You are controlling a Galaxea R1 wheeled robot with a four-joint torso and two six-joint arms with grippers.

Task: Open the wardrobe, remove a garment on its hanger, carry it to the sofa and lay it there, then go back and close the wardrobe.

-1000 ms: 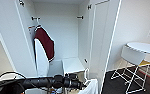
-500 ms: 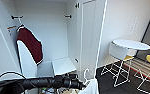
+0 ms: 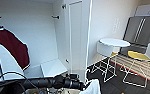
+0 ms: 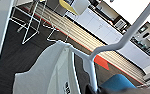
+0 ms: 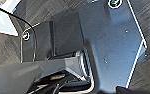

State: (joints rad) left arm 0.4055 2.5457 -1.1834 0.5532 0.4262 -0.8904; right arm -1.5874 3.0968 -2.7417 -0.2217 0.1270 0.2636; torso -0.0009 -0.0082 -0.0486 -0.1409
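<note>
Dark wood-look floor (image 3: 108,85) runs out to my right past a round white table (image 3: 114,42) and wire-legged chairs (image 3: 136,65); ahead, the wardrobe (image 3: 76,37) stands open, its door swung toward me. A maroon top (image 3: 12,48) hangs on the rail at the wardrobe's left side. My left arm (image 3: 51,82) reaches across the bottom edge of the head view, and the white shirt (image 3: 92,88) hangs from its far end, clear of the wardrobe and above the floor. From the left wrist I see the hanger (image 4: 121,42) rising out of the left gripper (image 4: 92,89), which looks clamped on one of the hanger's shoulder arms, the shirt draped just beside it. A corner of the blue sofa (image 4: 116,83) shows close by in that view.

I judge the shirt light and limp: it will swing and may slip off the smooth hanger if tilted. The stiff hanger is the right place to hold. I cannot tell how the right gripper's jaws stand.
</note>
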